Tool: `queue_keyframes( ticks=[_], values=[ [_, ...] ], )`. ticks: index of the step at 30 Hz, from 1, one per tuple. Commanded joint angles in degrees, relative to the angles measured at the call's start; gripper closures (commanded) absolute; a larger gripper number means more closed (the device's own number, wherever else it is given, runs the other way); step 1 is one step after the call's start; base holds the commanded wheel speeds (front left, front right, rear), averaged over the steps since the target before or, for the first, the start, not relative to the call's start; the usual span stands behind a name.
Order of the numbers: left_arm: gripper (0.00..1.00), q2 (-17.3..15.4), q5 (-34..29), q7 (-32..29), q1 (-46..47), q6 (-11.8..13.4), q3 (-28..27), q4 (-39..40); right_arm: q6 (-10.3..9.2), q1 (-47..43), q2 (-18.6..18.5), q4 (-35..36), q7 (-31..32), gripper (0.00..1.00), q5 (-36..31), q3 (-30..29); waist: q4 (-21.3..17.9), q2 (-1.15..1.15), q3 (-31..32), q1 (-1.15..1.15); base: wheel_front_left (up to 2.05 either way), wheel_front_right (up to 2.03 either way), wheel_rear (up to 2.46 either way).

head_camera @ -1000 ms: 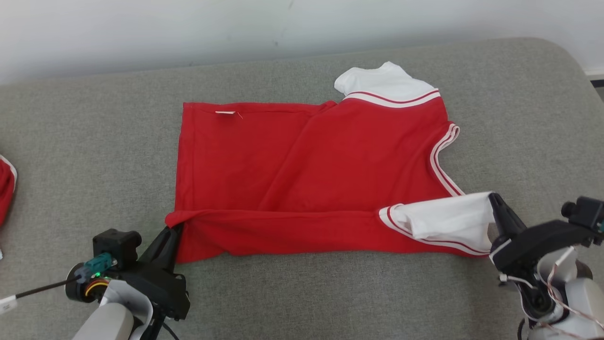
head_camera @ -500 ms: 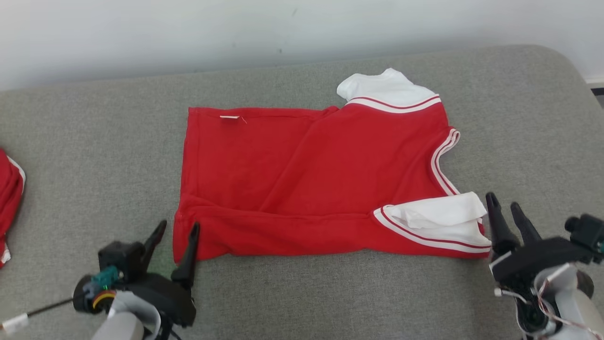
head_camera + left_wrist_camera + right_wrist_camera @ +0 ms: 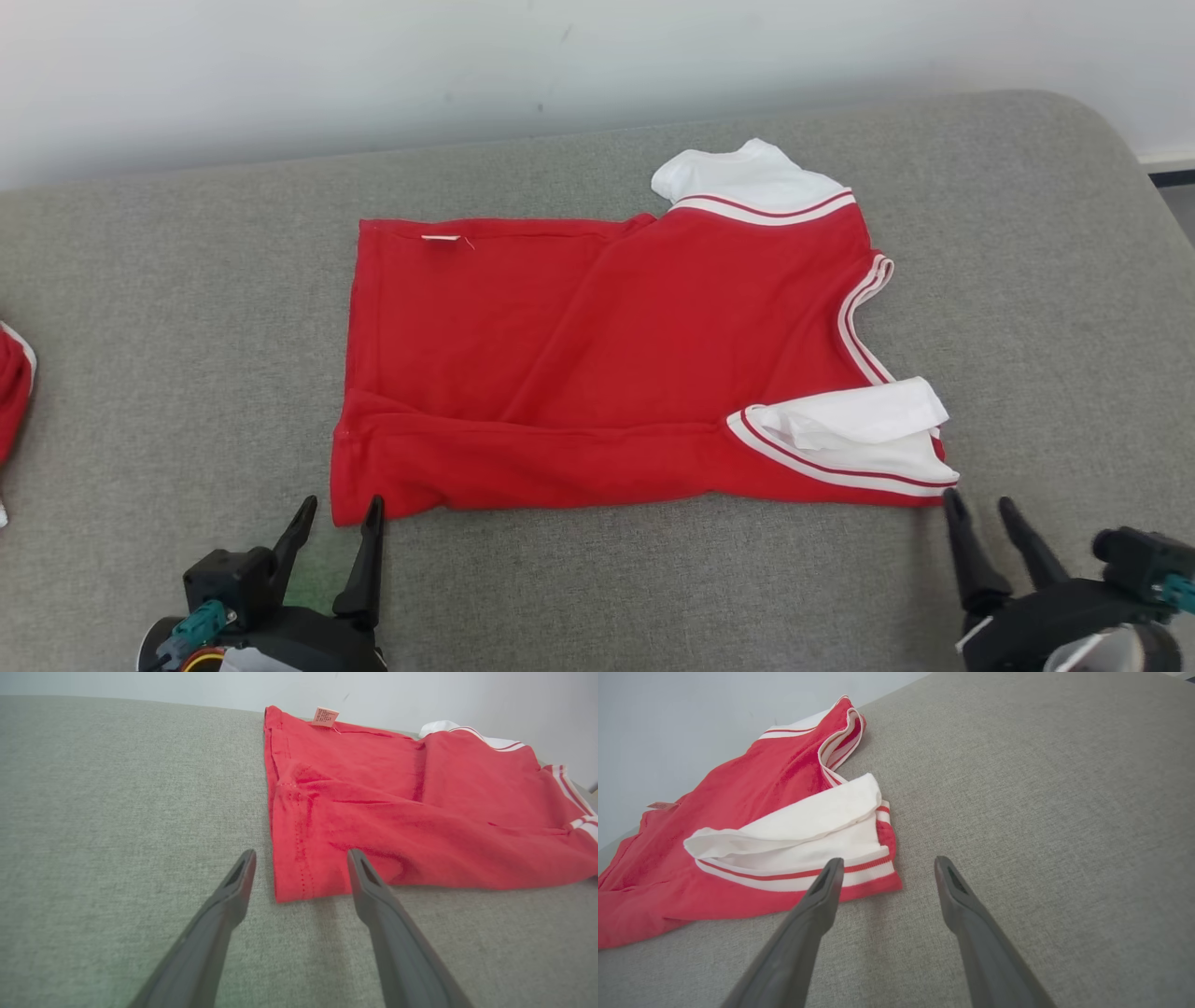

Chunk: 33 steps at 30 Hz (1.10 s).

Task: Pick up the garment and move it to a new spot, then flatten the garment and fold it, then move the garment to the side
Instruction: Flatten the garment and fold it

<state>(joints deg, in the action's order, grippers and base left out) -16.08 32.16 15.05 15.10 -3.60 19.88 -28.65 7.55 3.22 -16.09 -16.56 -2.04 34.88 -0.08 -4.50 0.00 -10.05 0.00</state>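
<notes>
Two pairs of spread fingers (image 3: 367, 551) face your garment (image 3: 607, 364): left gripper (image 3: 343, 504) at hem (image 3: 350, 467), right gripper (image 3: 977, 497) at sleeve (image 3: 859, 425); head view adds a red cloth (image 3: 11, 392).

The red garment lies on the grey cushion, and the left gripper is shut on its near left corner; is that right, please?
Not quite: the left gripper is open, its fingers spread at that corner of the red garment without clamping it, as the left wrist view shows. The rest holds.

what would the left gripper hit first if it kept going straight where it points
Most likely the near corner of the red shirt, which lies just ahead of the open left gripper, between its fingers. Height is unclear, so it might pass over the cloth.
</notes>
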Motion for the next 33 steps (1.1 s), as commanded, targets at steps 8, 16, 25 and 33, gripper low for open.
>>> queue_keyframes(
  ticks=[8,16,25,33],
  values=[
    [0.0,1.32,-0.88,0.17,2.41,-1.06,-0.61,-3.82,-0.14,6.12,0.9,-6.64,-1.44,0.0,-2.8,2.55,0.13,0.0,-0.94,0.0,0.0,0.0,0.0],
    [0.0,3.52,0.09,0.17,5.11,-2.34,-1.31,-10.11,-0.14,10.72,1.28,-15.3,-2.62,0.86,-3.46,4.33,0.78,0.0,-1.23,0.0,0.0,0.0,0.0],
    [1.0,4.82,0.4,0.13,6.34,-3.65,-1.19,-13.16,-0.14,13.61,0.3,-18.75,-6.8,1.0,-0.64,6.14,0.77,0.0,-0.05,0.0,0.0,0.0,0.0],
    [1.0,5.38,-0.39,0.17,0.87,-3.92,-2.79,-8.02,-0.14,9.04,-1.86,-15.43,-6.87,1.0,2.49,5.94,0.25,0.0,2.46,0.0,0.0,0.0,0.0]
  ],
)
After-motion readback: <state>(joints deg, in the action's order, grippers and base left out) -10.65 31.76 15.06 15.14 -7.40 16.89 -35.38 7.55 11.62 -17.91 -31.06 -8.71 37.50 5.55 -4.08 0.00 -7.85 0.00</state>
